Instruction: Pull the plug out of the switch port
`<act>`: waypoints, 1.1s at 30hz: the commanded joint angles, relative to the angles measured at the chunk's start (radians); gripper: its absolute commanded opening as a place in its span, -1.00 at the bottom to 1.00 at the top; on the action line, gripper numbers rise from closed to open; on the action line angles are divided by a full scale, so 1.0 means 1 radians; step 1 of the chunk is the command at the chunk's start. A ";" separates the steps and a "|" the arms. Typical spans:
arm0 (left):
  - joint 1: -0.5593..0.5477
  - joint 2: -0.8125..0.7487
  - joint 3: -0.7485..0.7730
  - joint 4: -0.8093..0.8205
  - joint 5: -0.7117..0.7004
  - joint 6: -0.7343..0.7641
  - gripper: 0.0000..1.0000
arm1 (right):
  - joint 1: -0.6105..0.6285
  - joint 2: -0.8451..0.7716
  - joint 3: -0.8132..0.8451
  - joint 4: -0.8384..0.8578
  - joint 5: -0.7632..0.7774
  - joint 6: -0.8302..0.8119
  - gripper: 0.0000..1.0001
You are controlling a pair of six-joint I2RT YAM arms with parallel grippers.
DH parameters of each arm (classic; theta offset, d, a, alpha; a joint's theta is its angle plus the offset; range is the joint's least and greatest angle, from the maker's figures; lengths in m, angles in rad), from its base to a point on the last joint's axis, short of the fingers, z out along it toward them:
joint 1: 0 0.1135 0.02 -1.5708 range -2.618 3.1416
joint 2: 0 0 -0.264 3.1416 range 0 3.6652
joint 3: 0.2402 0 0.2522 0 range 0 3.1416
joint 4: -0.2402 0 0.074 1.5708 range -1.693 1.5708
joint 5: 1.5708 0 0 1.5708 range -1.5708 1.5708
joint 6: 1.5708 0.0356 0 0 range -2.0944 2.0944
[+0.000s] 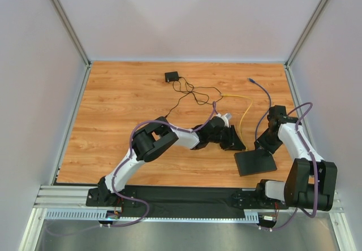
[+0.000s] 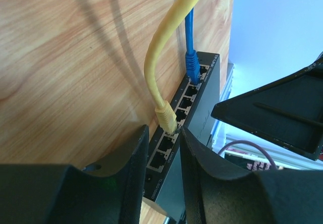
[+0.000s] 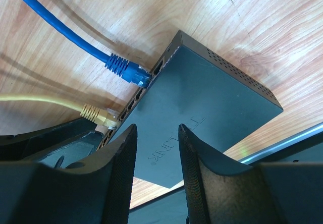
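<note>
Since the yellow plug (image 2: 165, 118) is seen seated in the switch port (image 2: 173, 132) just beyond the left gripper's (image 2: 164, 133) parted fingers, nothing is yet pulled. The right gripper (image 3: 157, 129) is held partly open, empty, over the switch (image 3: 212, 98).

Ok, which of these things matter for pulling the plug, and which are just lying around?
In the job: switch; yellow plug seated in it; left gripper at that plug; right gripper over the switch.

Lying about: small black adapter; thin black cord; blue plug, also in the switch, no gripper at it.
</note>
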 commanded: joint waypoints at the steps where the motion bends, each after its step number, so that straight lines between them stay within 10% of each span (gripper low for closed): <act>1: -0.011 0.025 0.036 0.004 0.011 -0.012 -0.22 | -0.006 0.008 0.023 0.030 0.015 -0.009 -0.20; 17: -0.014 0.057 0.057 -0.002 0.020 -0.038 -0.25 | -0.005 0.003 0.011 0.031 0.016 -0.012 -0.21; 33: -0.014 0.076 0.031 0.085 0.028 -0.069 -0.86 | -0.003 0.002 0.002 0.041 0.019 -0.021 -0.20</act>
